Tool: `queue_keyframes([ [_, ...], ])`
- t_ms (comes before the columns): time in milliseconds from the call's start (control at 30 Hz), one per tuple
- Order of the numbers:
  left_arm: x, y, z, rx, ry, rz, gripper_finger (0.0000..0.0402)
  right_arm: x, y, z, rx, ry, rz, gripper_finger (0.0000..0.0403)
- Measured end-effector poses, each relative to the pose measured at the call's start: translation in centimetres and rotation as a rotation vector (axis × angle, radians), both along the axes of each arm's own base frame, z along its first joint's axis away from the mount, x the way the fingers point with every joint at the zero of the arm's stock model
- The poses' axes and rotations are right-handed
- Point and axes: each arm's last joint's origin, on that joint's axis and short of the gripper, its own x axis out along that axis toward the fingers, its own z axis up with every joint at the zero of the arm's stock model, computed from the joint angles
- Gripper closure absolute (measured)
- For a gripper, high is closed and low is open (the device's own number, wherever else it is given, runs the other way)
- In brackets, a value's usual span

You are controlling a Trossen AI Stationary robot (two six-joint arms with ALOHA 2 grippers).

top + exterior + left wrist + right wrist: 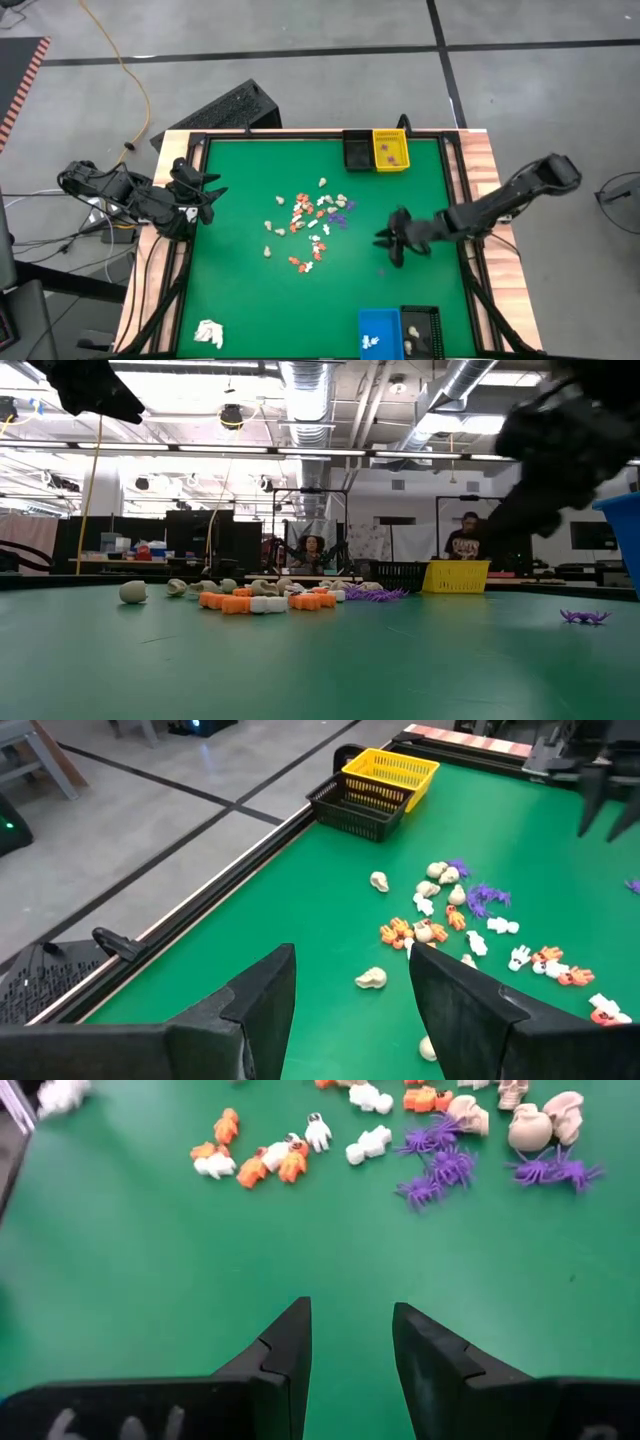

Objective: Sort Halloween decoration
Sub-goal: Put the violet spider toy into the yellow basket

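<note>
Right tool right of the decoration pile, fingers apart, empty. Left tool left of pile, fingers apart. Pieces too small to identify from above.

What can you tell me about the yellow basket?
The yellow basket is a small rectangular bin that looks like plastic, with walls of open mesh. It sits upright at the far edge of the green table, right beside a black basket of the same shape. A few small purple pieces lie inside.
</note>
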Motion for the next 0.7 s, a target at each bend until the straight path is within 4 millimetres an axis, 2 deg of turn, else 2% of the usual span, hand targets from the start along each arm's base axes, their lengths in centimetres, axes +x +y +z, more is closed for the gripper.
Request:
queue_keyframes([
  [133, 0.0, 0.0, 0.0, 0.000, 0.000, 0.000, 0.0213, -1.8, 3.3, -0.7, -0.011, -0.095, -0.074, 0.0267],
  [300, 0.0, 0.0, 0.0, 0.001, -0.003, 0.004, 0.0213, -3.2, 6.0, -2.2, -0.032, -0.135, -0.116, 0.0267],
  [433, 0.0, 0.0, 0.0, -0.016, -0.015, 0.013, 0.0213, -2.9, 7.2, -3.9, 0.000, -0.120, -0.107, 0.0267],
  [700, 0.0, 0.0, 0.0, -0.037, -0.029, 0.023, 0.0213, -1.2, 9.2, -6.1, -0.061, -0.041, -0.075, 0.0267],
])
